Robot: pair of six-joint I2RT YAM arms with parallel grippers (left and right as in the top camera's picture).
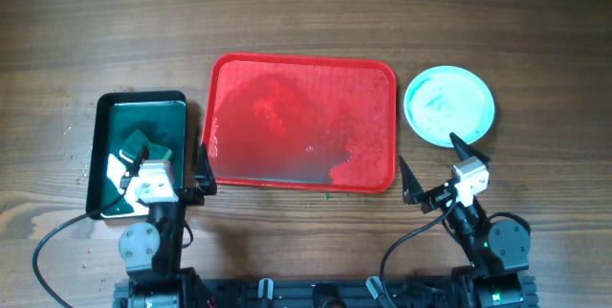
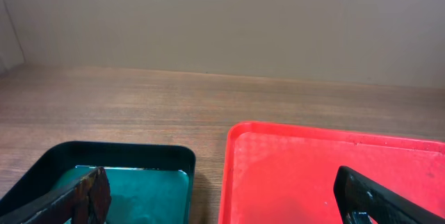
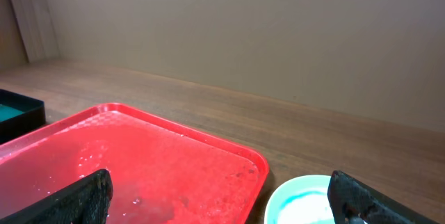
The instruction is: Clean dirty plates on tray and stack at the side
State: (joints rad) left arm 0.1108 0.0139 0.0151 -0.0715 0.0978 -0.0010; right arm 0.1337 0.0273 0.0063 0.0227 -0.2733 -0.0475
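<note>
The red tray (image 1: 302,122) lies in the middle of the table with no plates on it, only wet streaks. It also shows in the left wrist view (image 2: 327,168) and the right wrist view (image 3: 139,161). A pale cyan round plate (image 1: 449,105) sits on the table right of the tray, with faint teal marks on top; whether others lie under it I cannot tell. Its rim shows in the right wrist view (image 3: 299,203). My left gripper (image 1: 164,163) is open and empty over the gap between basin and tray (image 2: 222,206). My right gripper (image 1: 440,166) is open and empty, just in front of the plate (image 3: 222,203).
A black rectangular basin (image 1: 105,117) with green inside stands left of the tray, with a dark green sponge (image 1: 143,143) in it. Its rim shows in the left wrist view (image 2: 118,151). The table is bare wood.
</note>
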